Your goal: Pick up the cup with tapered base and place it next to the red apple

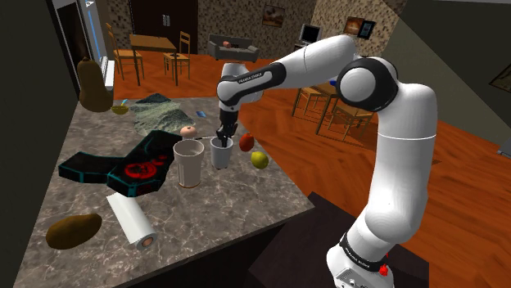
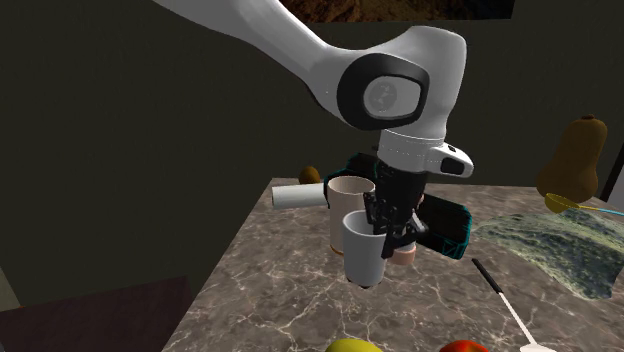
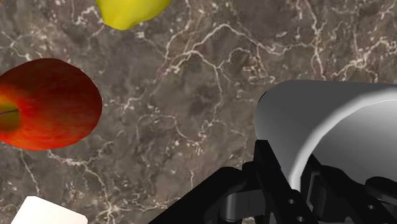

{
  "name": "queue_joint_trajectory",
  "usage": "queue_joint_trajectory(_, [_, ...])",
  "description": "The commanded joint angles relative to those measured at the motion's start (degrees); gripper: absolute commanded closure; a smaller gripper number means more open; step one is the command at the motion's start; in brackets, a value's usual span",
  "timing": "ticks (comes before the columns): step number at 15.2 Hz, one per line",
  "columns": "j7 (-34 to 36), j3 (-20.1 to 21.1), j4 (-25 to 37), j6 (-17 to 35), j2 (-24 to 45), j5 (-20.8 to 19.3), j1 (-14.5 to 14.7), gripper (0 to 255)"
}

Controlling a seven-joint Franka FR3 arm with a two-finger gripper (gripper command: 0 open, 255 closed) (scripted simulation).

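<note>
My black gripper (image 1: 222, 133) is shut on the rim of a pale grey cup with a tapered base (image 1: 221, 154). One finger is inside the cup and one outside. In the second exterior view the cup (image 2: 362, 250) hangs upright from the gripper (image 2: 392, 232), seemingly a little above the marble counter (image 2: 290, 290). The red apple (image 1: 246, 142) lies just beyond the cup toward the counter's edge. In the wrist view the apple (image 3: 48, 104) sits apart from the held cup (image 3: 331, 121) and gripper (image 3: 298, 186), with bare counter between them.
A taller beige cup (image 1: 188, 162) stands close beside the held one. A yellow fruit (image 1: 260, 159) lies near the apple. A paper roll (image 1: 131, 221), a brown potato (image 1: 74, 230), a black-and-teal object (image 1: 115, 164), a cloth (image 1: 160, 114) and a squash (image 1: 94, 86) share the counter.
</note>
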Motion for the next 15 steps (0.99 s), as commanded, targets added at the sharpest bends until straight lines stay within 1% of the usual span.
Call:
queue_joint_trajectory(1, [-0.09, -0.01, -0.89, 1.51, 0.57, 0.0, 0.01, 255])
queue_joint_trajectory(3, [-0.13, -0.02, -1.27, 2.44, 1.12, -0.02, 0.03, 255])
queue_joint_trajectory(11, [-0.13, -0.02, -1.26, 2.43, 1.13, -0.02, 0.03, 255])
queue_joint_trajectory(12, [-0.13, -0.02, -1.24, 2.43, 1.14, -0.02, 0.03, 0])
queue_joint_trajectory(15, [-0.13, -0.02, -1.23, 2.42, 1.15, -0.02, 0.03, 0])
